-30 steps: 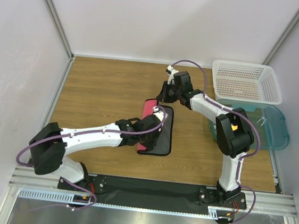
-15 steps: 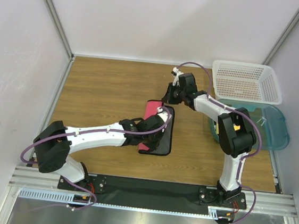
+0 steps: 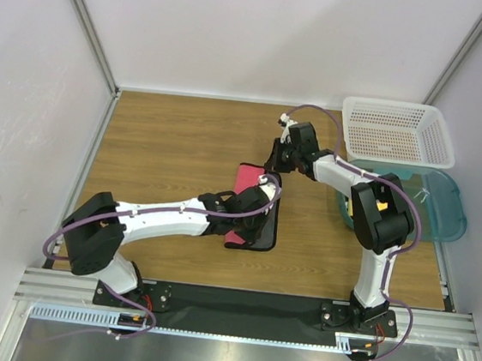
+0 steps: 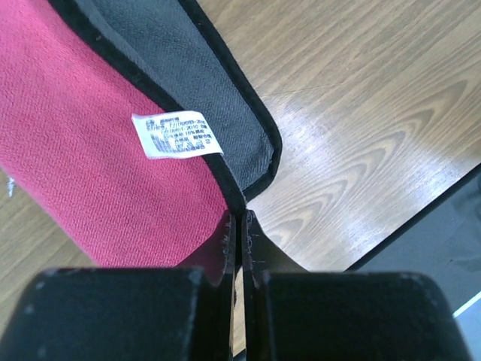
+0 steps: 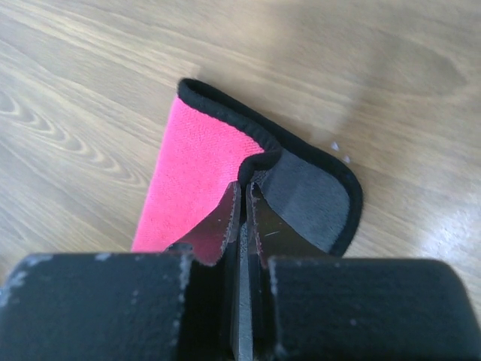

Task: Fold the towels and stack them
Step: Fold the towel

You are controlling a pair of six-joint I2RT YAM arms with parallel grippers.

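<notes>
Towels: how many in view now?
1. The pink-red towel lies mid-table, half folded, with the left hand and right hand each pinching its black edging. None shows in the basket; the tub, partly covered, could hide more.

Your L arm stretches low twd the right, L gripper (image 4: 239,219) pinched tight on towel (image 4: 90,150) edge; R forearm reaches left, R gripper (image 5: 242,192) same.

The towel (image 3: 264,222) lay mid-table (image 3: 167,147), one side doubled over onto itself, beneath the left arm's (image 3: 168,218) wrist. At the far right corner, the lattice basket (image 3: 400,105) sat over the tub's (image 3: 449,211) far end, right of the right arm (image 3: 379,217).
</notes>
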